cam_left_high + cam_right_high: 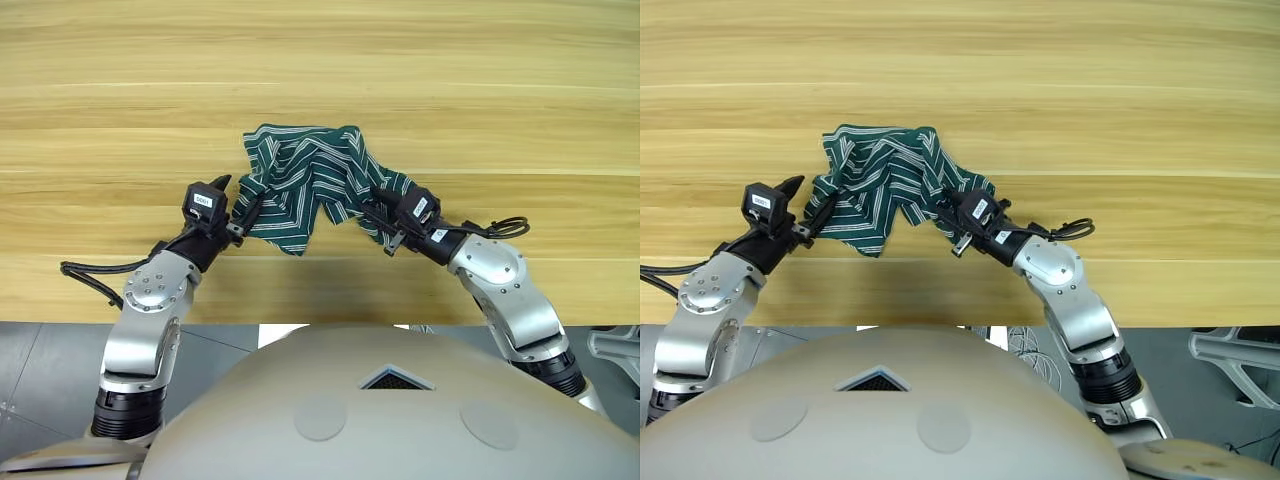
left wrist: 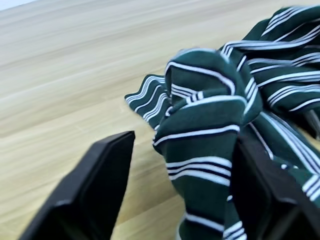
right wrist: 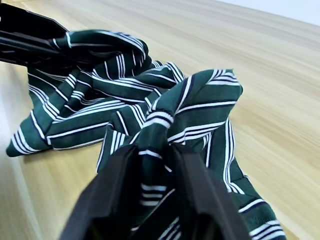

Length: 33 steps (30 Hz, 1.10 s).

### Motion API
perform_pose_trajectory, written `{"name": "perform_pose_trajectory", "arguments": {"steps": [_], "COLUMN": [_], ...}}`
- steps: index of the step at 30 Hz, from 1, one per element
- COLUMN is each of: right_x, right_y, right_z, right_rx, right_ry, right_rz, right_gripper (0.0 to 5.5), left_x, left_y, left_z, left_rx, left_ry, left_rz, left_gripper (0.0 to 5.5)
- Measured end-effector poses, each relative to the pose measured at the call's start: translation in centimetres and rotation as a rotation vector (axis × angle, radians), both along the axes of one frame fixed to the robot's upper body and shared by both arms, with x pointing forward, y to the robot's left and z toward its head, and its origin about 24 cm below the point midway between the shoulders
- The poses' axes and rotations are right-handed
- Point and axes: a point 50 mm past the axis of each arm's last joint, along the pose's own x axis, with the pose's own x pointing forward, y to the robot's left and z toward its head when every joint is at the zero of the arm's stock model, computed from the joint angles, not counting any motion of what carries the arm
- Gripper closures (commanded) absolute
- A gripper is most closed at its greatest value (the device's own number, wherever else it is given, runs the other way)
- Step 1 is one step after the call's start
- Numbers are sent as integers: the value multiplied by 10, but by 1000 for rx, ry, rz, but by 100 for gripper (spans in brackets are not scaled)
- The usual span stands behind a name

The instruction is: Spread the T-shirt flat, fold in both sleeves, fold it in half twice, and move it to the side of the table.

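A dark green T-shirt (image 1: pixel 305 180) with white stripes lies crumpled in a heap on the wooden table (image 1: pixel 320 60), near its front edge. My left gripper (image 1: pixel 238 196) is at the heap's left edge and stands open; in the left wrist view a bunched fold of the T-shirt (image 2: pixel 205 130) sits between its two black fingers (image 2: pixel 95 185), with a gap on one side. My right gripper (image 1: pixel 381 212) is at the heap's right edge, shut on a raised fold of the T-shirt (image 3: pixel 200 100) that it pinches between its fingers (image 3: pixel 117 195).
The table's front edge (image 1: pixel 320 322) runs just behind both wrists, with grey floor below it. Black cable loops (image 1: pixel 85 275) hang beside the left arm and the right wrist (image 1: pixel 505 228). Bare wood extends far, left and right of the heap.
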Motion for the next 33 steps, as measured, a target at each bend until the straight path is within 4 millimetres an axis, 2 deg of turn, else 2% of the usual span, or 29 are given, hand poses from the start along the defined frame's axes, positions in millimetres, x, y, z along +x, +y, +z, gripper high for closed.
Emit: {"name": "perform_pose_trajectory", "arguments": {"steps": [3,5,16,22,26,30,33], "right_x": [5,5,5,12,24,63,105], "right_y": [2,2,2,-7,-19,-47,-69], "right_z": [3,2,3,9,21,62,102], "right_rx": [7,7,8,-5,-15,-13,-60], "right_ry": [-18,-16,-18,-53,-105,-224,-311], "right_rz": [2,1,2,-30,-58,-91,-91], "right_gripper": [538,550,550,550,550,550,550], "left_x": [2,2,-4,-9,-7,26,74], "left_y": [2,3,1,4,12,39,59], "left_z": [-4,-5,8,17,23,33,62], "left_rx": [14,18,18,12,-85,-209,-224], "left_ry": [10,13,-30,-53,-61,-80,-133], "left_rz": [1,2,-19,-9,13,52,40], "left_gripper": [355,380,549,549,549,549,549]}}
